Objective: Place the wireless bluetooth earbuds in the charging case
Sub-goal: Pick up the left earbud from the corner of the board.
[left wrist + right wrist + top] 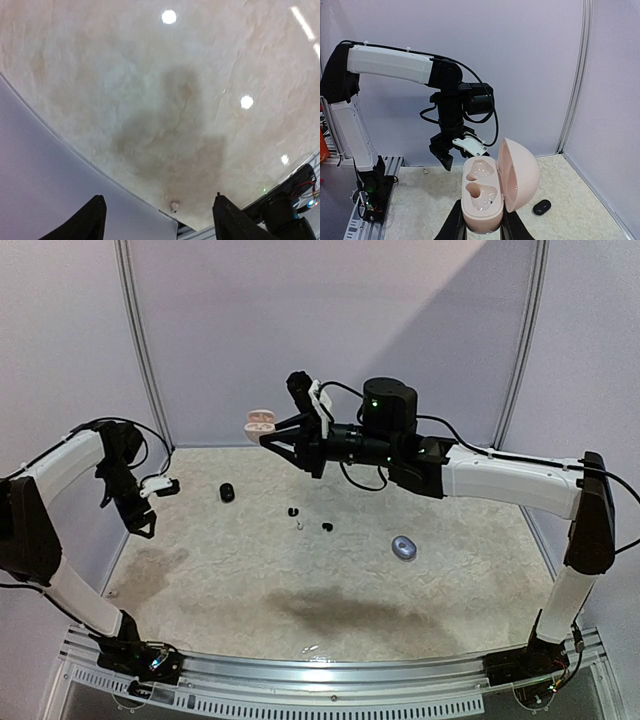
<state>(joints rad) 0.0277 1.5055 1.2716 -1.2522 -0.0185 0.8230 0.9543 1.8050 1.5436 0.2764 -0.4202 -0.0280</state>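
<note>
My right gripper [273, 431] is shut on an open pink charging case [261, 422] and holds it high over the table's far side. In the right wrist view the case [481, 199] stands between my fingers [456, 225], lid [520, 175] swung open to the right, both sockets empty. Three tiny earbuds lie on the table mid-field: a black one [293, 511], a whitish one [300, 524] and a black one [326, 527]. My left gripper [141, 519] is open and empty at the left side, seen also in the right wrist view [441, 156] and in its own view [160, 227].
A closed black case [227, 492] lies at the far left, also seen in the right wrist view [541, 206]. A blue-grey case [404, 547] lies right of centre. A small whitish speck [174, 205] sits near the table's edge under the left gripper. Walls enclose the far side and flanks.
</note>
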